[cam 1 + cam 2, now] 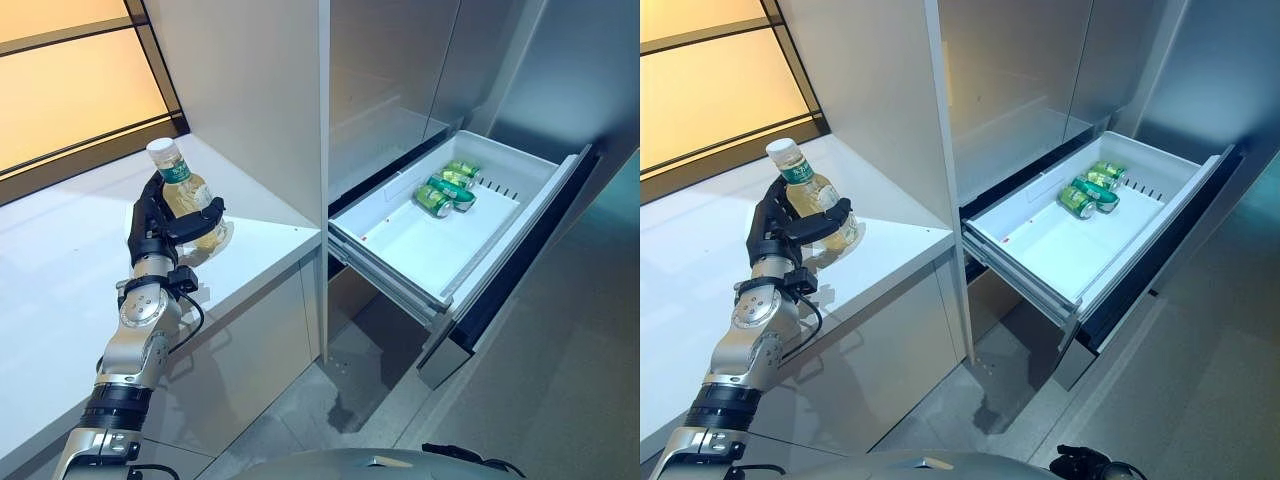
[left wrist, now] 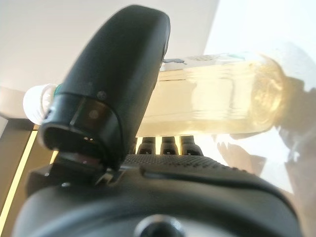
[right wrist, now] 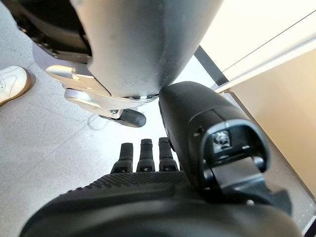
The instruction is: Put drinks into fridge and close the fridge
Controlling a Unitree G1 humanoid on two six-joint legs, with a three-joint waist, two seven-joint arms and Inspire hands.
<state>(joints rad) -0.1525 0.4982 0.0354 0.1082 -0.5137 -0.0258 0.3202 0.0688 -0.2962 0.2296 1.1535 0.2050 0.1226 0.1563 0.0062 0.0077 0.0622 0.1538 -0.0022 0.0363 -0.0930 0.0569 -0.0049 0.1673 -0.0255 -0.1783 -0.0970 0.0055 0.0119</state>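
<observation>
A clear bottle [image 1: 188, 192] of pale yellow drink, with a white cap and green label, leans over the white counter [image 1: 60, 280]. My left hand [image 1: 150, 228] is open around it, thumb [image 2: 118, 79] across the front and fingers behind the bottle [image 2: 212, 89]. I cannot tell whether its base touches the counter. To the right, the fridge drawer [image 1: 430, 245] stands pulled out, with a few green cans [image 1: 448, 188] lying at its far end. My right hand [image 3: 148, 197] shows best in its wrist view, open and holding nothing, down over the floor.
A tall grey cabinet panel [image 1: 250, 90] rises between the counter and the fridge. The drawer's dark front [image 1: 520, 270] juts out over the grey floor. A person's white shoe [image 3: 12, 84] stands on the floor near my right side.
</observation>
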